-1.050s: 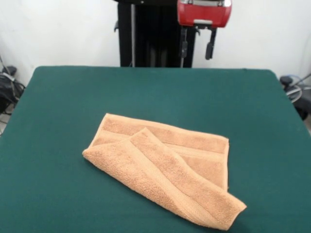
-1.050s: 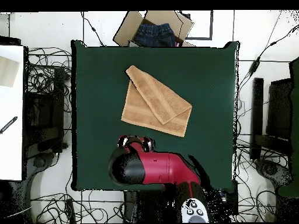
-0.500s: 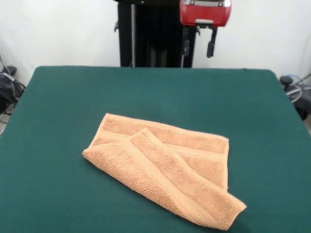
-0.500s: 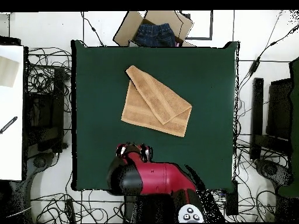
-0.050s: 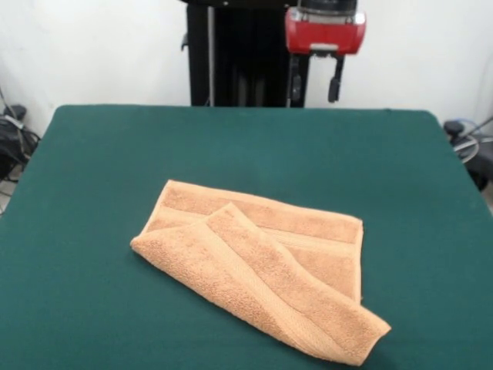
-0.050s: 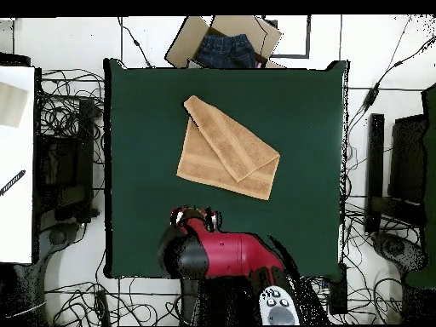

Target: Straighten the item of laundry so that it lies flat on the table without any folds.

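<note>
We see the towel (image 5: 258, 270) mid-table (image 5: 92, 169), one corner flap folded diagonally over it, border bands clear in both views. Gripper (image 5: 314, 77) hangs high at the table's far edge, well apart, fingers spread, empty. Only overhead shows a cardboard box (image 6: 226, 41) with denim beyond the table.

Open cardboard box (image 6: 228, 36), on the floor just past the desk's 12 o'clock edge in the overhead view; flaps spread outward. Contents: one dark blue denim garment (image 6: 225, 49), folded.

White panel (image 6: 17, 162), at 9 o'clock in the overhead view, well apart from the desk; a small dark slender object (image 6: 12, 183) lies on it, kind cannot be told.

Loose black cables (image 6: 72, 111), tangled over the pale floor at 9 o'clock, 3 o'clock and 6 o'clock.

Dark equipment units (image 6: 407, 162), at 3 o'clock, standing among the cables.

White wall (image 5: 100, 46), plain, across the front view at 12 o'clock.
</note>
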{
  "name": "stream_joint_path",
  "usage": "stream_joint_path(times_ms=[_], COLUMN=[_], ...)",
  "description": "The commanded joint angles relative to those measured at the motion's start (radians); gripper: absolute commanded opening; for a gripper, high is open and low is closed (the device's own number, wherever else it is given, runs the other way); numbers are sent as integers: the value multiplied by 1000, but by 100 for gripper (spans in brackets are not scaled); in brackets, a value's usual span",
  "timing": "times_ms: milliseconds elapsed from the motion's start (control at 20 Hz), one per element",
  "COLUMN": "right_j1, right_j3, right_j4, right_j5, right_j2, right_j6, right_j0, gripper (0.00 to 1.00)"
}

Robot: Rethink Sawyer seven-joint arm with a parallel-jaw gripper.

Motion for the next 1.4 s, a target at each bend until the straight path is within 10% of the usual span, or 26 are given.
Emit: stream_joint_path(times_ms=[50, 1400], right_j1=[168, 384], right_j3=[-184, -306], right_j4=[-26, -42], right_j5=[68, -59], right_j2=[7, 17], right_j6=[49, 79], right_j0=[8, -39], gripper=[100, 100])
